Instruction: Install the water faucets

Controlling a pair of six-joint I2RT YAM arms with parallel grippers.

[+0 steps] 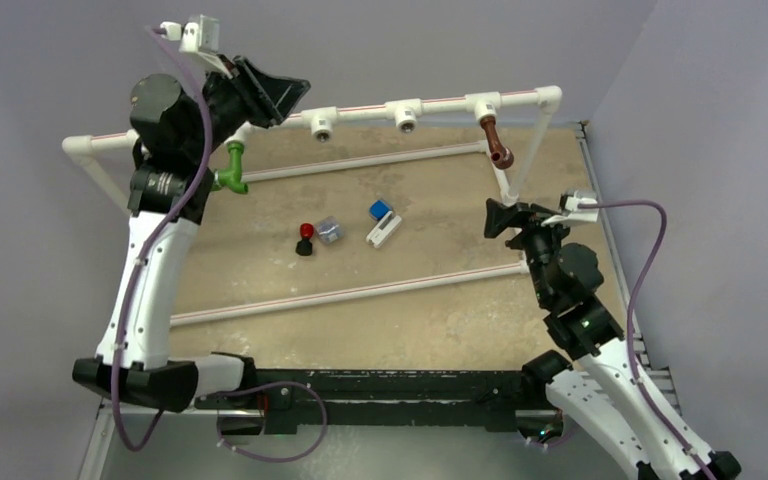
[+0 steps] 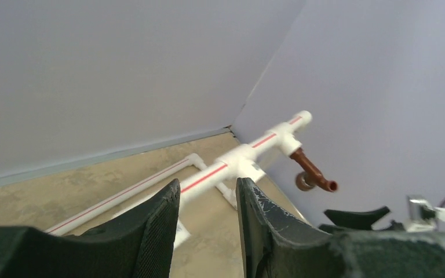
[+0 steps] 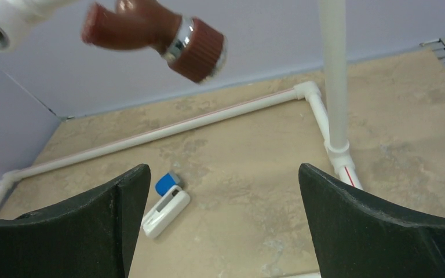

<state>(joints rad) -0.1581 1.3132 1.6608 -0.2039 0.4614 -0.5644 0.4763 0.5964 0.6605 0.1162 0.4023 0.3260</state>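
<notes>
The green faucet (image 1: 231,170) hangs from the raised white pipe rail (image 1: 360,111) at its left end. The reddish-brown faucet (image 1: 496,141) hangs from a tee near the right end, spout down; it also shows in the left wrist view (image 2: 311,172) and, close overhead, in the right wrist view (image 3: 150,28). My left gripper (image 1: 294,102) is held up above the rail just right of the green faucet, partly open and empty (image 2: 207,184). My right gripper (image 1: 491,220) is below the brown faucet, wide open and empty (image 3: 224,174).
Two white tees with empty sockets (image 1: 322,125) (image 1: 406,117) sit on the rail between the faucets. A red-and-black knob (image 1: 305,240), a grey block (image 1: 330,230) and a blue-white block (image 1: 383,222) (image 3: 165,202) lie mid-table. Low pipes and an upright post (image 3: 334,75) frame the board; walls stand close.
</notes>
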